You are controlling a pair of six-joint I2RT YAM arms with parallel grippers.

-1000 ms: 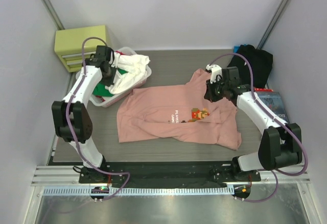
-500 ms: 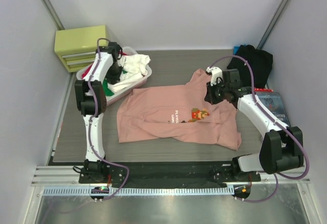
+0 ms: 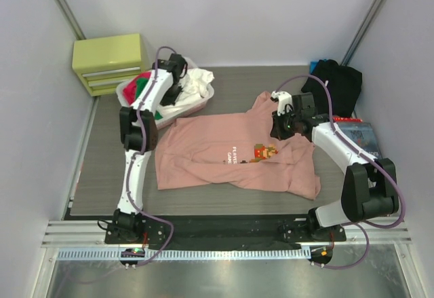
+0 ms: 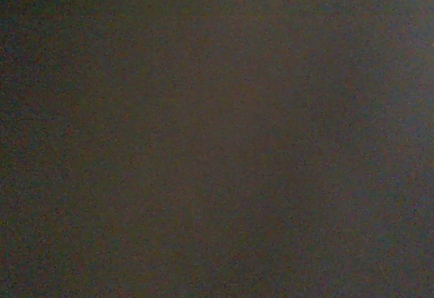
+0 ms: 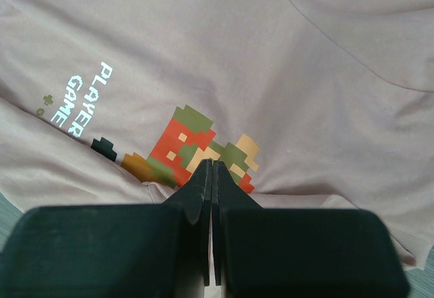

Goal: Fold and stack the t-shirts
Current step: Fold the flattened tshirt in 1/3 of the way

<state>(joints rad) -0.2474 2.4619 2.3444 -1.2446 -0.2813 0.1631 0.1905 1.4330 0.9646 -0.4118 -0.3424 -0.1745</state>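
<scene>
**Grey tabletop (image 3: 108, 176), folding not yet begun**

The salmon-pink t-shirt (image 3: 224, 142) lies rumpled mid-tabletop; the black t-shirt (image 3: 336, 84) is heaped far right. The left pincer (image 3: 172, 94), closed, dips into the laundry basket (image 3: 125, 94); the right pincer (image 5: 211, 165) hovers closed, empty, over the print. Best flatten wrinkles before folding.

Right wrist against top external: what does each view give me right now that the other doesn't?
Only the right wrist: the chest lettering reads PLAYER GAME large and sharp, and the right gripper has its fingers pressed together with nothing visible between them.
Only the top external: the salmon-pink t-shirt in its whole spread outline, the black t-shirt at the far right, the left gripper at the clothes basket, and the yellow drawer unit.
Both: the salmon-pink t-shirt and its pixel-character print, with the right gripper over it.
</scene>
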